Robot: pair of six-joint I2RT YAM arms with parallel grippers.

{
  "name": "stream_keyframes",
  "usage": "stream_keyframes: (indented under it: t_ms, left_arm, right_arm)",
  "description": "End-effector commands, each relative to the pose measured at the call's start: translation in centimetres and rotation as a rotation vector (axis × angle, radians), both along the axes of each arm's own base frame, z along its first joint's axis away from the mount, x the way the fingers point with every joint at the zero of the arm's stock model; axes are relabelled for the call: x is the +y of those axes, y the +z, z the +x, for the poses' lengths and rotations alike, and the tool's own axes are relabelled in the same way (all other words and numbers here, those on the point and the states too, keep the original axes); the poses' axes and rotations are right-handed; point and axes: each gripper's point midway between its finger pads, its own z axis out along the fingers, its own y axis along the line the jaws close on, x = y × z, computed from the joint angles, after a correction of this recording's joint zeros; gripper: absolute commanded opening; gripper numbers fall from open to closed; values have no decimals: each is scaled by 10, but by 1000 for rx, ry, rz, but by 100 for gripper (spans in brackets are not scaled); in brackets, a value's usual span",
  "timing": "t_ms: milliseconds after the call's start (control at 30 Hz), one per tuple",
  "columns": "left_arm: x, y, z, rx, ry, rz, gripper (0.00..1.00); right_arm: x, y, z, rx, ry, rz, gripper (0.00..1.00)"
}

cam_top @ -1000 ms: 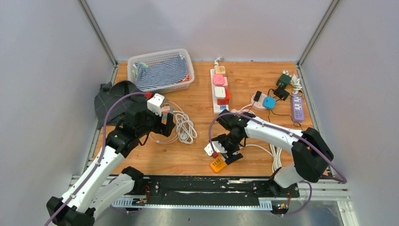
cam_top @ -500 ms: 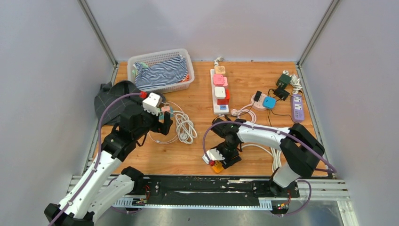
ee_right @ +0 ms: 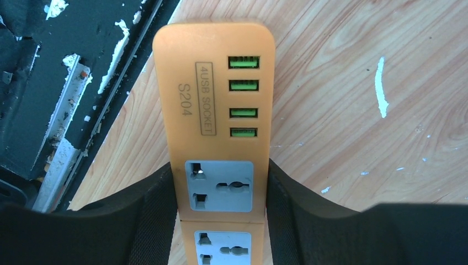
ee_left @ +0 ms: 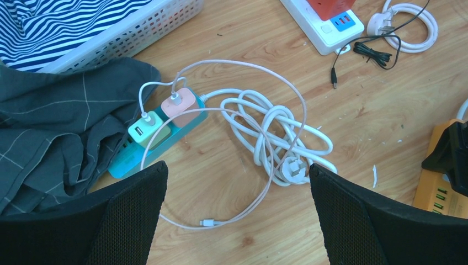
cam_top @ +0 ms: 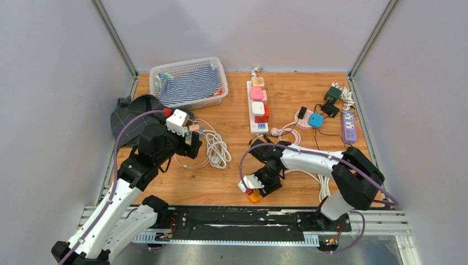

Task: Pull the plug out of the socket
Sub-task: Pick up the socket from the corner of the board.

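An orange socket strip (ee_right: 212, 110) with green USB ports lies at the table's near edge (cam_top: 253, 196); none of its visible sockets holds a plug. My right gripper (ee_right: 219, 165) straddles it from above, both pads pressed on its long sides (cam_top: 259, 186). A teal socket strip (ee_left: 132, 157) carries a pink plug (ee_left: 179, 104) and a pale green plug (ee_left: 146, 128), each with a thin cable. My left gripper (ee_left: 237, 168) hangs wide open above the wood just near of them (cam_top: 193, 144), holding nothing.
A coiled white cable (ee_left: 270, 132) lies right of the teal strip. A dark cloth (cam_top: 129, 118) and a white basket (cam_top: 190, 83) sit at back left. A white power strip (cam_top: 258, 105) with plugs and a purple strip (cam_top: 348, 126) lie farther back. A black rail (cam_top: 237, 215) borders the near edge.
My right gripper came down toward the near edge onto the orange strip and its jaws closed in on its sides. The left arm barely moved, still open.
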Motion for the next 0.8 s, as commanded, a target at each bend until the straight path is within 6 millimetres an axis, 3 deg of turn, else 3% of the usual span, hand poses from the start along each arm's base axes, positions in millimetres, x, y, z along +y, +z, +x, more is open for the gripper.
stream_keyframes:
  t_ms: [0,133,233,433,633,767]
  left_arm:
    - [3,0,1,-18,8,8,100]
    - [3,1,1,-22,9,7,100]
    - [3,1,1,-23,8,6,100]
    - [1,0,1,-19,-1,3,100]
    - [-1,0,1,-16,-13,-1,100]
    - [-2,1,0,-17,-14,-3,100]
  right_arm:
    - [-24,-1,-8,53,-53,-82,18]
    - [-27,17,-2,87,-138,-26,8]
    - [-41,35,7,114,-247,14,0]
    - [-82,70,32,58,-528,125,0]
    - [-159,99,82,-82,-974,250,0]
    - [-221,100,108,-164,-1272,279,0]
